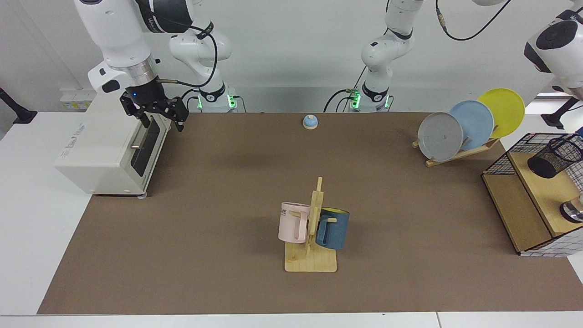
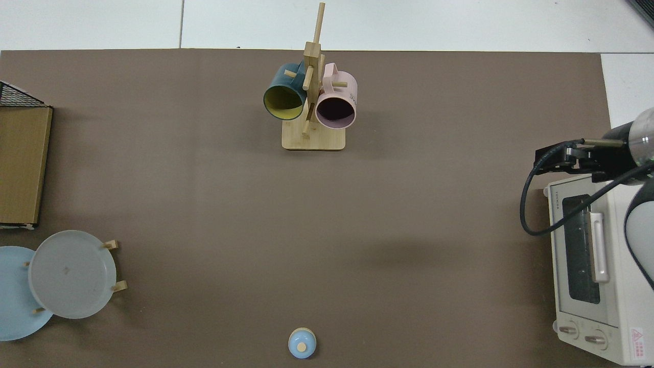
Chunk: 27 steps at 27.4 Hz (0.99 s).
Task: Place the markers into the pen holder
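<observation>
**Right pincer hanging by the toaster oven, pen holder far across the table**

The right pincer (image 1: pixel 158 119) is hovering with fingers parted, holding nothing, just above the white toaster oven (image 1: pixel 107 152). Well away from it, across the brown table (image 1: pixel 218 191), the black mesh pen holder (image 1: pixel 554 156) is standing upright on the wire-grid wooden shelf (image 1: pixel 524 214). Between them are standing a mug rack (image 1: pixel 312 237), a plate rack (image 1: pixel 469 125) and a small blue bell (image 1: pixel 310 121). The left pincer is moving while out of view; no marker is showing.
</observation>
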Each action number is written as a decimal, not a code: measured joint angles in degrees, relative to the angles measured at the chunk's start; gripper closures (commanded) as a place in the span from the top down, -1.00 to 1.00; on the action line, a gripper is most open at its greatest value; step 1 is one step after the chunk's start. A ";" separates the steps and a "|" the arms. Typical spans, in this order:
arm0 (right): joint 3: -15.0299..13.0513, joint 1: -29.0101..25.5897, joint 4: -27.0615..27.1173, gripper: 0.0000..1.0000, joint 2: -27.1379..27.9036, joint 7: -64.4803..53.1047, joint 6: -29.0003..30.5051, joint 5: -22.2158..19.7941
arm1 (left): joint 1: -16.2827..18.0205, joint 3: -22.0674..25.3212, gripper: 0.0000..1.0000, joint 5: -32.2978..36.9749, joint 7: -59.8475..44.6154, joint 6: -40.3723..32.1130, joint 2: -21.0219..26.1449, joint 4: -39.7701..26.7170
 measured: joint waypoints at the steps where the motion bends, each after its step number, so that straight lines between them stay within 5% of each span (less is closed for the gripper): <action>1: 0.00 0.00 0.00 1.00 0.00 0.00 0.00 0.00 | 0.00 -0.02 -1.00 0.00 0.00 0.00 -0.01 -0.26; 18: 0.00 0.00 0.02 1.00 0.00 0.00 0.00 0.00 | 0.06 0.14 -1.00 0.06 0.00 0.01 -0.23 -3.64; 19: 0.00 0.00 0.02 1.00 0.00 0.00 0.00 0.00 | 0.07 0.15 -0.84 0.06 0.00 0.01 -0.23 -3.68; 20: 0.00 0.00 0.02 1.00 0.00 0.00 0.00 0.00 | 0.08 0.17 -0.15 0.06 0.00 0.01 -0.23 -3.71; 21: 0.00 0.00 0.02 1.00 0.00 0.00 0.00 0.00 | 0.11 0.18 0.99 0.04 0.00 0.01 -0.23 -3.73; 27: 0.00 0.00 0.02 1.00 0.00 0.00 0.00 0.00 | 0.46 0.21 1.00 -0.26 -0.08 0.01 -0.30 -3.62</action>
